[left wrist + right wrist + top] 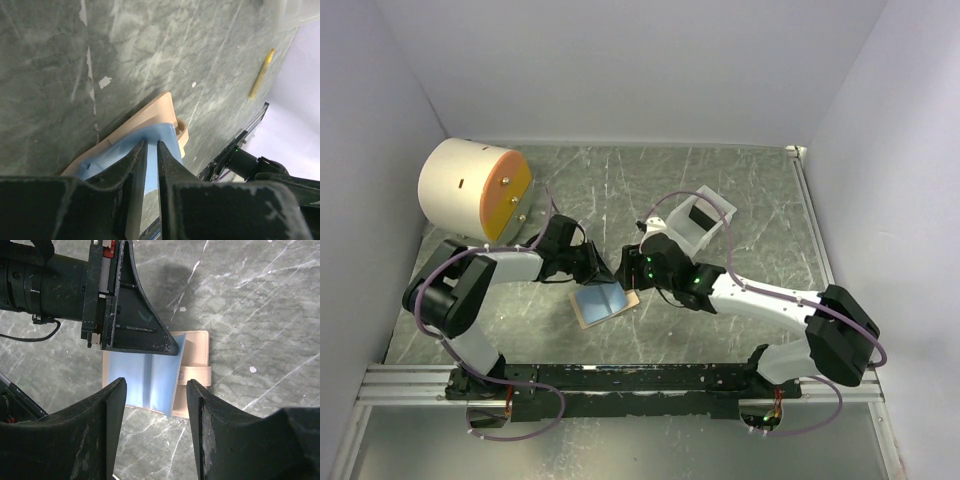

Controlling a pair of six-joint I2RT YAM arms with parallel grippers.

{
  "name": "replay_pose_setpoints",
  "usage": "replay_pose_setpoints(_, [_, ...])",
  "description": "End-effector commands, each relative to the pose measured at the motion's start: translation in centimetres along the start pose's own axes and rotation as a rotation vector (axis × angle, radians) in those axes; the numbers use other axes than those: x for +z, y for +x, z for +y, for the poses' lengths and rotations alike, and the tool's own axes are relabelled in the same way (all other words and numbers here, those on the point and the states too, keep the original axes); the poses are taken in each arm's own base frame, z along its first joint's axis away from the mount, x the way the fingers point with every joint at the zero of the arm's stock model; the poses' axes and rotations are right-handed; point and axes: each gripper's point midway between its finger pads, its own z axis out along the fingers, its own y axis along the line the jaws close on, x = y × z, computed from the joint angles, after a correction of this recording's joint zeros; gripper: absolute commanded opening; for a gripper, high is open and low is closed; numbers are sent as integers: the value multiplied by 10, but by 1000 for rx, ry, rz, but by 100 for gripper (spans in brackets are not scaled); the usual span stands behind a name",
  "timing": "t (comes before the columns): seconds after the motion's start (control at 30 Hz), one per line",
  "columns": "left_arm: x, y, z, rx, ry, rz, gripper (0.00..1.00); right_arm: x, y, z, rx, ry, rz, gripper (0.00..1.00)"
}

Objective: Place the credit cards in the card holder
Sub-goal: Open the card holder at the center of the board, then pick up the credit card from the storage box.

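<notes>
Lying open on the counter (740, 200) between both arms, the card holder (195, 347) has its blue pocket clenched by the left tool (151, 145); the right tool (156, 385) hovers above it, released.

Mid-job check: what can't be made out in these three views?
Credit cards: none clear in any view. The one in the white tray is dark and too small in the top view.
Card holder pockets: the left gripper covers their upper part in the right wrist view; its own fingers block them in the left wrist view.
Whether a card sits inside a pocket: not shown.
Right gripper tips: lost among dark arms in the top view.
</notes>
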Motion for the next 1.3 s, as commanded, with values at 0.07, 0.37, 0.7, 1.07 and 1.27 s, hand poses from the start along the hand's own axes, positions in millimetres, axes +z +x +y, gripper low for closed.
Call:
replay_pose_setpoints(0.07, [8,-3,4,28,-26,-18,25,5,-4,3,-14,-13,-3,50])
replay_pose_setpoints(0.37, [6,1,-3,41,-28,-23,26,10,-7,-9,-81,66,16,50])
replay_pose_setpoints(0.7, [-23,-6,-25,75,-15,-92,31,8,-49,-44,-135,157,-22,50])
replay_pose_setpoints(1.07, [-37,8,-16,97,-40,-81,35,7,-126,-130,-257,445,-101,51])
replay_pose_setpoints(1.27, [-61,6,-15,179,-117,-111,43,24,-136,-176,-377,612,11,54])
